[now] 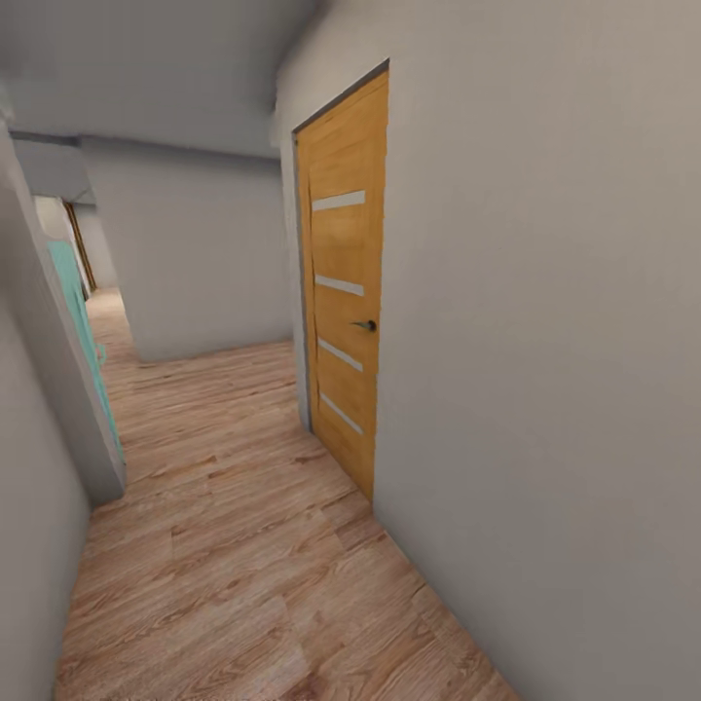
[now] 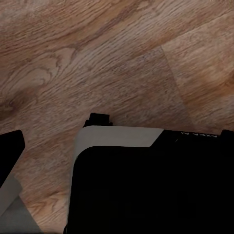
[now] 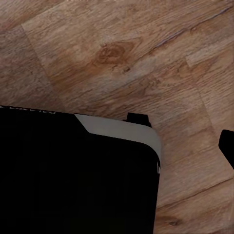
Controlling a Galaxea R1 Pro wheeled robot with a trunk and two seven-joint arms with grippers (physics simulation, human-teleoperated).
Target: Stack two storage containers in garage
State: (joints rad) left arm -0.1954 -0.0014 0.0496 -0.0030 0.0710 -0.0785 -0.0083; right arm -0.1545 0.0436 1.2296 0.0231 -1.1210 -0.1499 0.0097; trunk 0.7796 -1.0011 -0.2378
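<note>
Plank floor (image 1: 243, 545), closed wooden door (image 1: 346, 282)

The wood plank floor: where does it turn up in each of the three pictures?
Head view: wood plank floor runs down the hallway, past the closed wooden door.
Left wrist view: floor across the upper part.
Right wrist view: floor across the upper part.
Shared landmark: the floor planks themselves.

Looking down a hallway: plank floor (image 1: 234, 545) underfoot, a wall (image 1: 545, 389) close on the right with a shut door (image 1: 343, 292) set in it (handle (image 1: 365, 325) on its near edge). Farther ahead, a cross wall (image 1: 200, 258); on the left, a wall corner (image 1: 58, 370), with the passage running on behind it.
</note>
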